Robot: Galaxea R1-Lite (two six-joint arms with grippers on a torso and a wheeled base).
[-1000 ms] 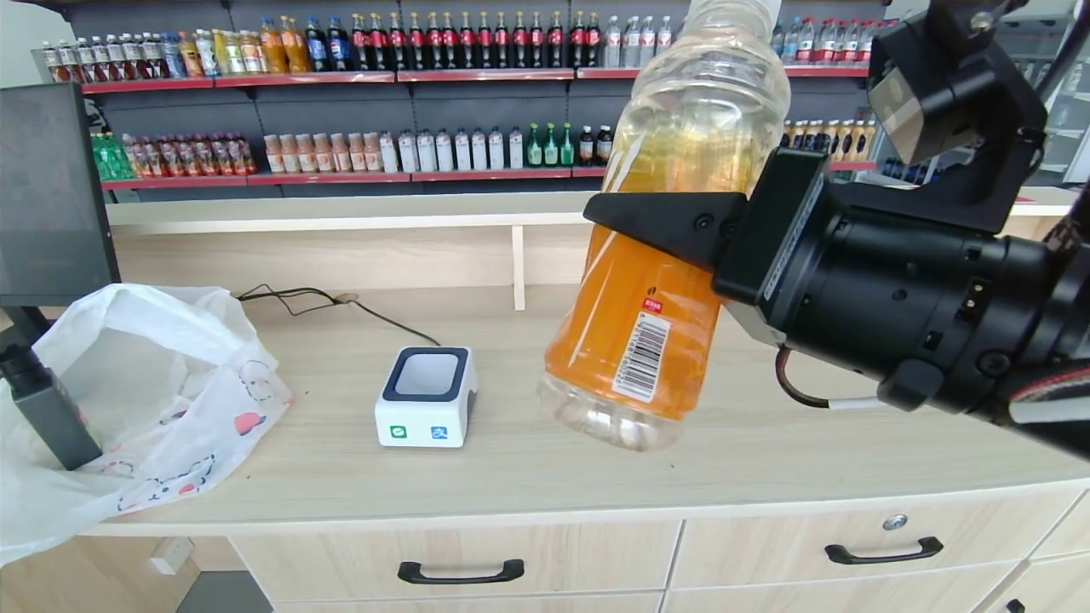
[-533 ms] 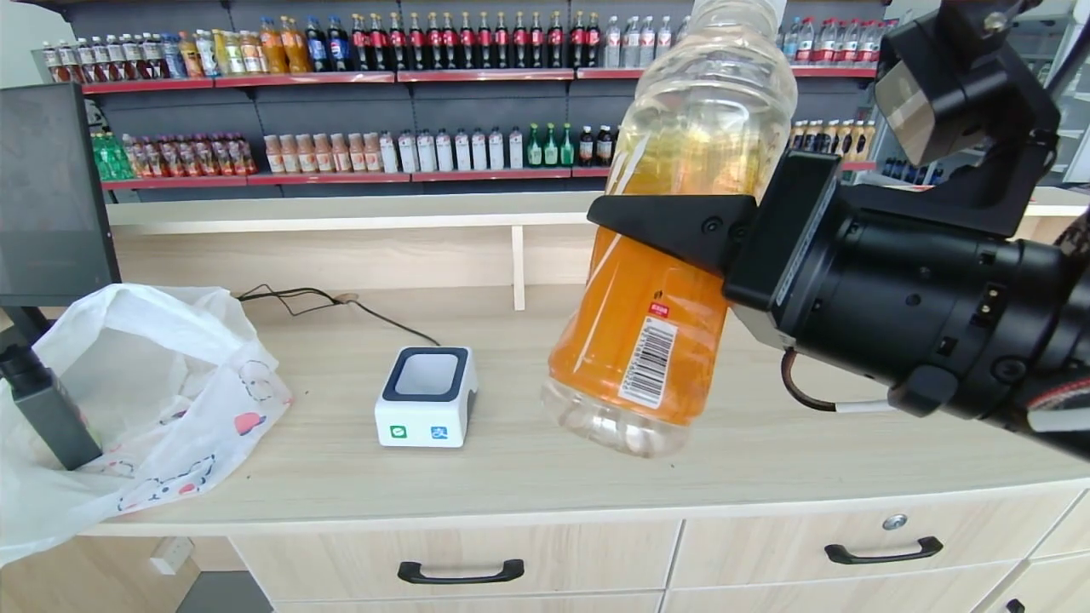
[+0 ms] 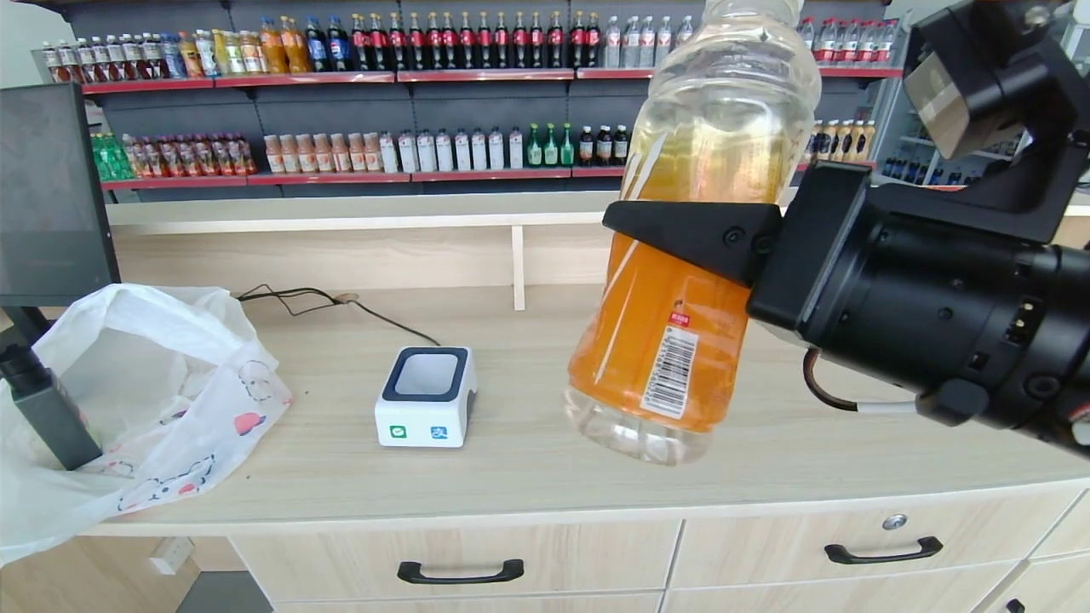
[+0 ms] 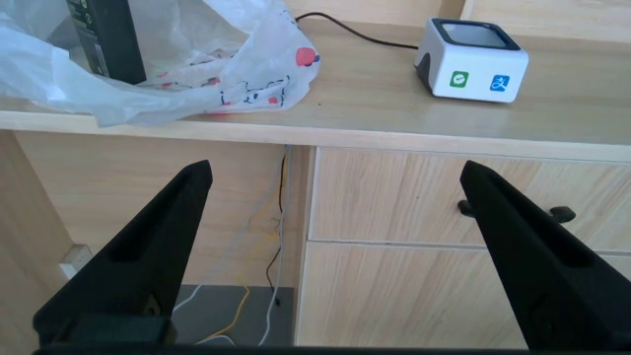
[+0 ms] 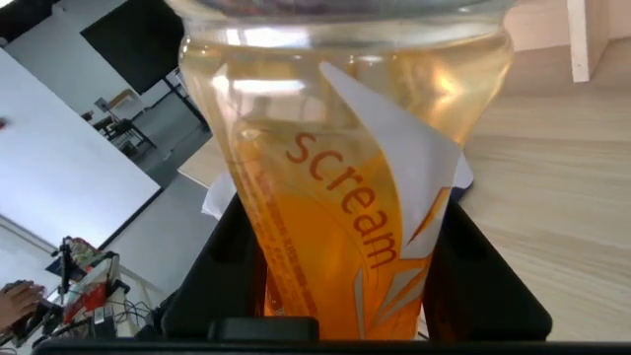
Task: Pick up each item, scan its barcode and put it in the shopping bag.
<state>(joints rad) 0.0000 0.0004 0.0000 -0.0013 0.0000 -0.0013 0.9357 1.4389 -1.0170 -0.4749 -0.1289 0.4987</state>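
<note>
The right hand (image 3: 691, 240) pinches the orange drink bottle (image 3: 673, 323) around its middle. One black finger crosses the front; the other is hidden behind the bottle, probably pressing the back. The bottle hangs tilted in the air, neck up, clear base down, above the surface (image 3: 528, 468) and well to the right of the barcode scanner (image 3: 424, 396). The mid-body grip leaves the barcode label (image 3: 669, 371) uncovered low on the bottle. The label faces the head camera, not the scanner window, which points up. Judgement: scan step in hand; the bottle needs to go left and turn label-down over the window. In the right wrist view the bottle (image 5: 345, 197) sits snug between the two fingers.

The shopping bag (image 3: 145, 400) lies at the left end of the surface, with a dark bottle leaning inside it. The left hand (image 4: 330, 187) is spread and empty, in front of the drawers (image 4: 414, 207), above the surface edge and out of the way.
</note>
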